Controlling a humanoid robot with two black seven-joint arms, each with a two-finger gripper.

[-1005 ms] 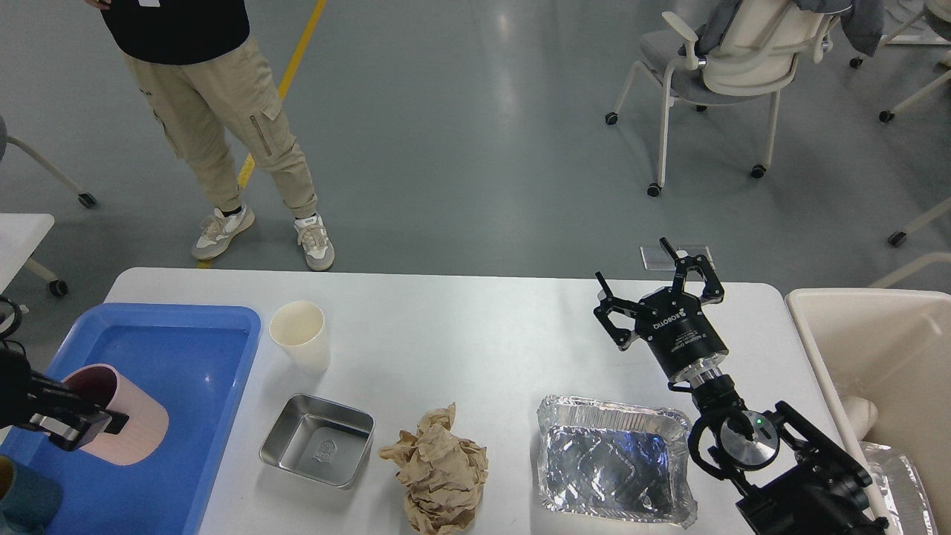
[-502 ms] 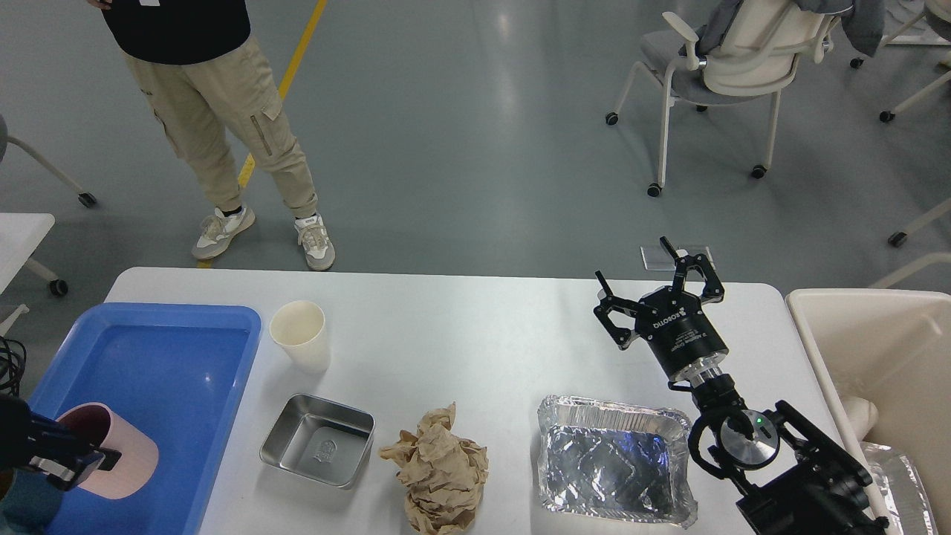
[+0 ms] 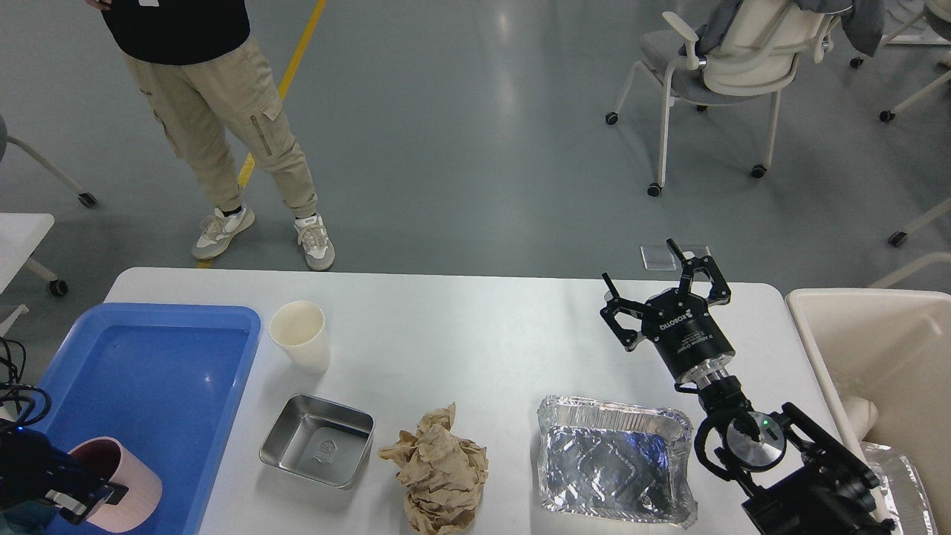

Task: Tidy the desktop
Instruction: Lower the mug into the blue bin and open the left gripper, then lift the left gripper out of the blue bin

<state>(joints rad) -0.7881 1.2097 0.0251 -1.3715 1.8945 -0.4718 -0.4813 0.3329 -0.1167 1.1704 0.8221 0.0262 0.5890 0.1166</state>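
A wide white bench (image 3: 475, 319) fills the lower view. A blue tray (image 3: 148, 357) sits at its left end, a cream bin (image 3: 877, 334) off its right end. A foil tray (image 3: 617, 464) lies just below and left of the right gripper (image 3: 665, 286), whose fingers are spread and empty; "ROBOTIQ" reads on its body. Crumpled brown paper (image 3: 438, 468), a steel tin (image 3: 319, 438) and a paper cup (image 3: 299, 334) lie leftward. The left gripper (image 3: 82, 498) clamps a pink cup (image 3: 122, 475) over the blue tray.
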